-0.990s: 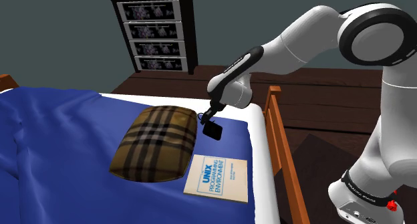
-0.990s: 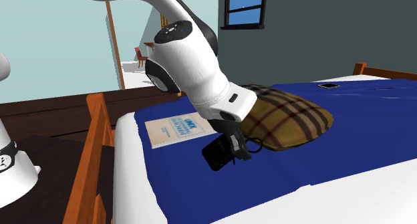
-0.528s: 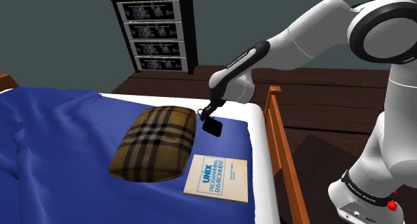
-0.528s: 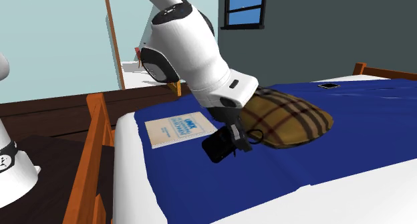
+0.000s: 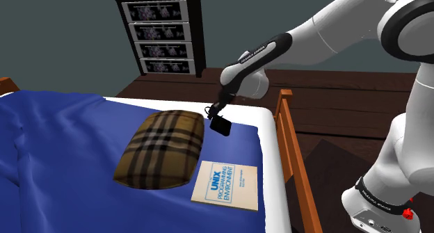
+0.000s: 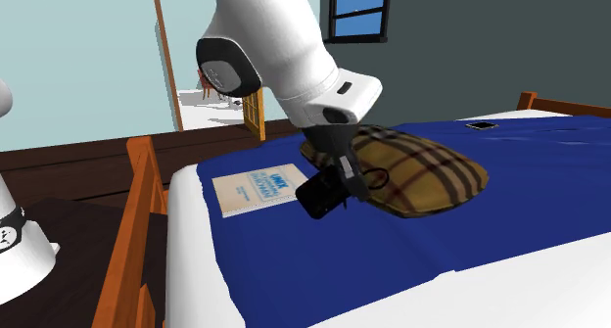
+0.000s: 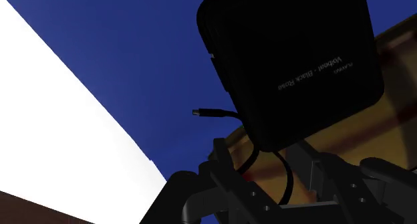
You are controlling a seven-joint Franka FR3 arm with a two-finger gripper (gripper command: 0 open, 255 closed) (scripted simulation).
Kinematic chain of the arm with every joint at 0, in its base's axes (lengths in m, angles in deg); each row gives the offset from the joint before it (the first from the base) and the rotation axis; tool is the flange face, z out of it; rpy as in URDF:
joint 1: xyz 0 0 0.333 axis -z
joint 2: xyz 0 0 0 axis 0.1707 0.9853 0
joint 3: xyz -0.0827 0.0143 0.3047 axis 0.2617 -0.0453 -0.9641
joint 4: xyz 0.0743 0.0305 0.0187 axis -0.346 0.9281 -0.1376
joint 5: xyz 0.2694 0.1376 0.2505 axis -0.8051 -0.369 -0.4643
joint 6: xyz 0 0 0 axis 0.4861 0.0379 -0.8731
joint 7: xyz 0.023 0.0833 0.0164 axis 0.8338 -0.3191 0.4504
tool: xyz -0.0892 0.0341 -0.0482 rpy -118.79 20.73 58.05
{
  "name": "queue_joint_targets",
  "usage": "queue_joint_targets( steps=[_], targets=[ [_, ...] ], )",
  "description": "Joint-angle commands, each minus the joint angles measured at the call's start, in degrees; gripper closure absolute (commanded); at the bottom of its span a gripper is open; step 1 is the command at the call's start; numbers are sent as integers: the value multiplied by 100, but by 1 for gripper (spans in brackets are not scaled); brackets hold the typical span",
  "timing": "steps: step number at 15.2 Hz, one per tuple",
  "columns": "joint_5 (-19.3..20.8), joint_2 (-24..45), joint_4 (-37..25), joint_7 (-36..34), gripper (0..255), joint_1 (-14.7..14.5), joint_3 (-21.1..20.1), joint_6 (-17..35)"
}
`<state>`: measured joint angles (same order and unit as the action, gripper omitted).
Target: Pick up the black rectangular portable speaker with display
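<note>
The black rectangular speaker (image 5: 221,126) hangs in the air above the blue bed cover (image 5: 62,134), just past the far end of the plaid pillow (image 5: 163,148). My gripper (image 5: 216,115) is shut on its upper edge and holds it tilted. The second exterior view has the speaker (image 6: 321,195) under the gripper (image 6: 342,178), in front of the pillow (image 6: 411,169). From the wrist, the speaker's flat black face (image 7: 294,62) with small lettering sticks out past the gripper (image 7: 274,156), and a thin black cable (image 7: 217,113) loops off it.
A pale book (image 5: 226,183) lies on the cover beside the pillow's near end. The wooden bed rail (image 5: 288,148) runs along the shoulder view's right. A dark drawer unit (image 5: 161,33) stands against the back wall. A small dark flat object (image 6: 481,125) lies far off on the cover.
The arm has risen almost straight up, carrying the speaker higher and farther from the book. The grip has stayed shut.
</note>
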<state>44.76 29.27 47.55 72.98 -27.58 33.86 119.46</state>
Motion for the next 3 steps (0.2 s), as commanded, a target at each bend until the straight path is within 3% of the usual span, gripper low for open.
queue_joint_targets(
  steps=[1, 3],
  targets=[
    [182, -117, -4, -177, 255, -40, 73, -108],
    [195, -125, -4, -190, 255, -41, 77, -116]
  ],
)
